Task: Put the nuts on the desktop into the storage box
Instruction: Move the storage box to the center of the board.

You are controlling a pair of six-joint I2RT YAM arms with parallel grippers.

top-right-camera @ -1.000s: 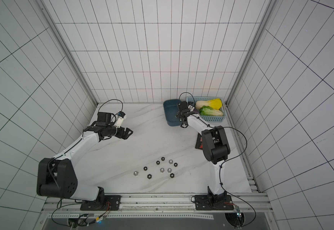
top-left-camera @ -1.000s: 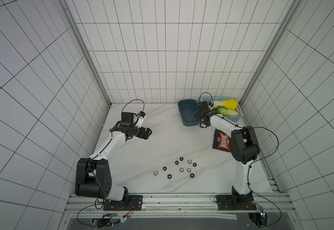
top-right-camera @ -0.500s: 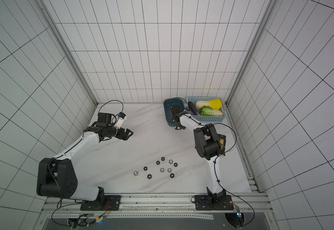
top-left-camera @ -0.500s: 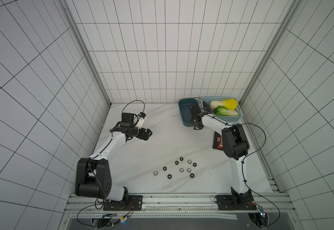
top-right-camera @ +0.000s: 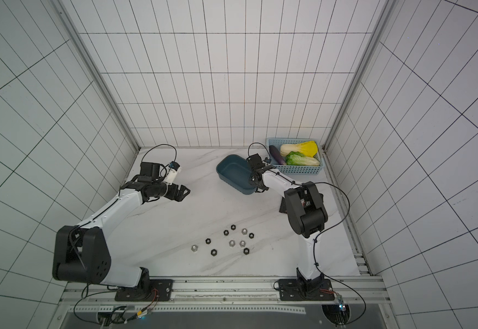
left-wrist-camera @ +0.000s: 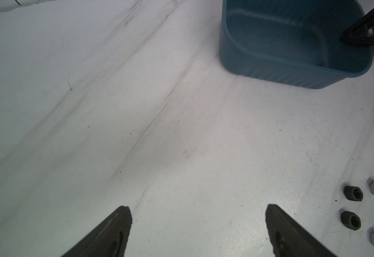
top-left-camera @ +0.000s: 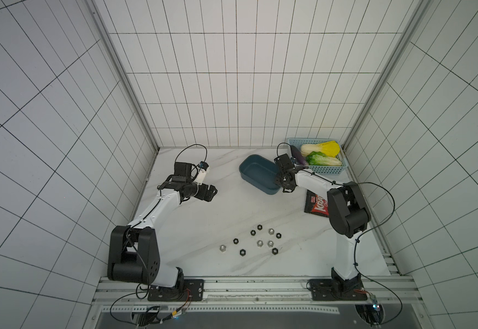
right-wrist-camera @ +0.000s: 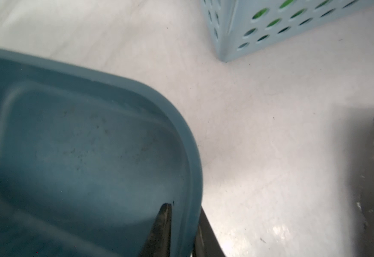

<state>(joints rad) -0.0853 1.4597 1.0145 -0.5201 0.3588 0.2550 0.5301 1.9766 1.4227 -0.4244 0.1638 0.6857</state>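
Note:
The storage box (top-left-camera: 256, 175), a dark teal tub, stands at the back middle of the desktop (top-left-camera: 217, 222) and holds nothing. My right gripper (top-left-camera: 281, 185) is shut on its near right wall. The right wrist view shows one finger inside the storage box (right-wrist-camera: 190, 155) and one outside, with the right gripper (right-wrist-camera: 184, 208) pinching the rim. Several black and silver nuts (top-left-camera: 259, 242) lie scattered near the front centre. My left gripper (top-left-camera: 212, 193) hovers open and holds nothing at the middle left. In the left wrist view the left gripper (left-wrist-camera: 198, 208) is over bare marble, well short of the nuts (left-wrist-camera: 353, 193).
A light blue basket (top-left-camera: 326, 170) with cabbages and an aubergine sits in the back right corner, to the right of the tub and a little farther back. A dark snack packet (top-left-camera: 316, 205) lies under my right forearm. Tiled walls close in three sides.
My right gripper has shut on the storage box's wall. The box now sits farther left and nearer the front, away from the basket. The left arm has barely moved.

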